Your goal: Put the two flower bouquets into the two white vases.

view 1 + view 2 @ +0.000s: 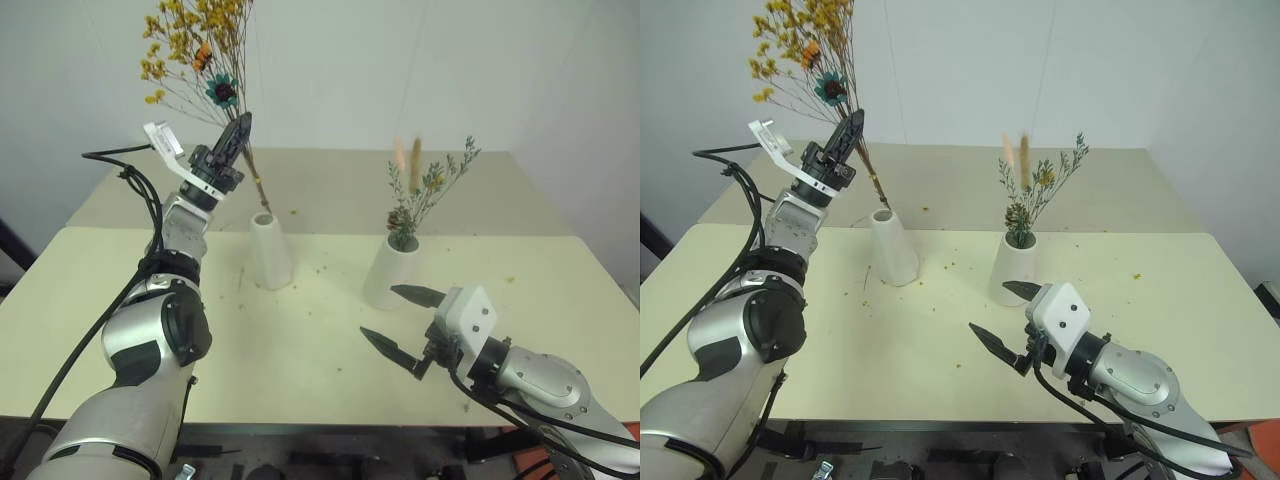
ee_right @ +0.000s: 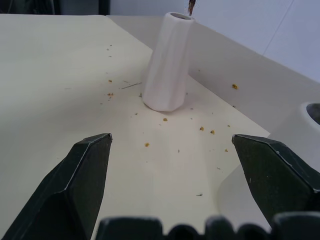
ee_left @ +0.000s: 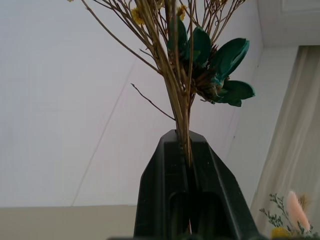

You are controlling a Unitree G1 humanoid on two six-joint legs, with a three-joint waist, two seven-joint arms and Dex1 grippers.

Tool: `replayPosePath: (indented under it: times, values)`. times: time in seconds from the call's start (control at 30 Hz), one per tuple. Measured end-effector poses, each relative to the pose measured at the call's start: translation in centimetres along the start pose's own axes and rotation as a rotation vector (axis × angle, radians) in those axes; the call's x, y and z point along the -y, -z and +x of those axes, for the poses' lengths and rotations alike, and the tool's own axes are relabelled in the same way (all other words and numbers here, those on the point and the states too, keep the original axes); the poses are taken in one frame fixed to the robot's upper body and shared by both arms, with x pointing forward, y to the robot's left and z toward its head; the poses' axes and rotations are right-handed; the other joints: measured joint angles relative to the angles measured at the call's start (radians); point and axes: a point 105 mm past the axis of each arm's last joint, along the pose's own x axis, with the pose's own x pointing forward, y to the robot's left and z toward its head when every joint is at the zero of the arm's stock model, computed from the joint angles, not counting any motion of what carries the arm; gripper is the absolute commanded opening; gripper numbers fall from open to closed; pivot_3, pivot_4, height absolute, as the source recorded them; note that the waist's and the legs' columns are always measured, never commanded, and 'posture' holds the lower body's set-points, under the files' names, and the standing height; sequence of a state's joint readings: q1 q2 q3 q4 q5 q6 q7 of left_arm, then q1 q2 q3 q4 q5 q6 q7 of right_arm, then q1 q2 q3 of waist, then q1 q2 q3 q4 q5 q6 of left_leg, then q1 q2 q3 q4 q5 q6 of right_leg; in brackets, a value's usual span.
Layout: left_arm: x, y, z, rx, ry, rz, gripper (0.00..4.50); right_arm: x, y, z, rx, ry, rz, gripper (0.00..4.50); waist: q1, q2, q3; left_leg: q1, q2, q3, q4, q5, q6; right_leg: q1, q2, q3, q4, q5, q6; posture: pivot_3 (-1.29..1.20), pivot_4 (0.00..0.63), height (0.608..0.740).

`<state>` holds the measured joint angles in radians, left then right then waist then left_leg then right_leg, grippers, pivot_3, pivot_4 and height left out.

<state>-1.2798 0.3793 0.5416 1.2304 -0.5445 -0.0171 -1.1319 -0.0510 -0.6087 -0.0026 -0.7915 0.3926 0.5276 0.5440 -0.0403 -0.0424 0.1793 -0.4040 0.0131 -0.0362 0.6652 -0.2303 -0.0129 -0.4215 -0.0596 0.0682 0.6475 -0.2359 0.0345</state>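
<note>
Left end effector (image 1: 238, 135) clamped on yellow bouquet (image 1: 200, 45), stem tips at slim vase (image 1: 270, 250) mouth | right end effector (image 1: 402, 322) apart | risk I see: splayed stems snag rim, tipping it.

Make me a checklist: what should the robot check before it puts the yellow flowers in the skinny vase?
1. Left gripper jaws shut on the yellow bouquet stems: ok.
2. Slim vase upright, mouth free: ok.
3. Stem ends inside the slim vase's mouth: not ok; they hang just above the rim.
4. Stems straight up for lowering: not ok; the bunch leans.
5. Small bouquet already in the wide vase: ok.
6. Right gripper clear of the slim vase, jaws open: ok, though it sits very close to the wide vase.
</note>
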Motion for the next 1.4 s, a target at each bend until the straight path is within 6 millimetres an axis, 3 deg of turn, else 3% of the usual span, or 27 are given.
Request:
replayPosePath:
  times: [0.33, 0.7, 1.0, 1.27, 1.4]
  values:
    - [-0.2, 0.3, -0.5, -0.006, -0.009, 0.01, 0.03, 0.2, 0.2, 0.1, -0.002, 0.009, -0.007, 4.5, 0.001, 0.0, 0.0, 0.0, 0.0, 0.0, 0.001, 0.0, 0.0, 0.001, 0.0, 0.0, 0.0, 0.0, 0.0, 0.0, 0.15, 0.74]
    - [1.0, 0.5, -0.5, -0.034, 0.089, 0.067, 0.03, 0.2, 0.4, 0.1, -0.01, 0.023, -0.036, 4.5, 0.001, 0.0, 0.0, 0.0, 0.0, 0.0, 0.001, 0.0, 0.0, 0.0, 0.0, 0.0, 0.001, 0.0, 0.0, 0.0, 0.15, 0.74]
    - [1.2, 1.6, -2.2, -0.1, 0.132, 0.101, 0.03, -0.1, 0.6, 0.2, -0.005, 0.021, -0.034, 4.5, 0.0, 0.0, 0.0, 0.0, 0.0, -0.001, 0.003, 0.0, 0.0, 0.0, 0.0, 0.0, 0.002, 0.0, 0.0, 0.0, 0.15, 0.74]
    - [1.2, 1.4, -2.6, -0.097, 0.128, 0.13, 0.03, 0.4, 0.7, 0.4, 0.002, 0.027, -0.046, 4.5, -0.001, 0.0, 0.0, 0.0, 0.0, -0.001, 0.003, 0.0, 0.0, 0.001, 0.0, 0.0, 0.002, 0.0, 0.0, 0.0, 0.15, 0.74]
    - [1.0, 3.0, -4.0, -0.138, 0.113, 0.149, 0.03, 0.3, 0.5, 0.5, 0.017, 0.025, -0.057, 4.5, 0.0, 0.0, 0.0, 0.0, 0.0, -0.001, 0.003, 0.0, 0.0, 0.001, 0.0, 0.0, 0.002, 0.0, 0.0, 0.0, 0.15, 0.74]
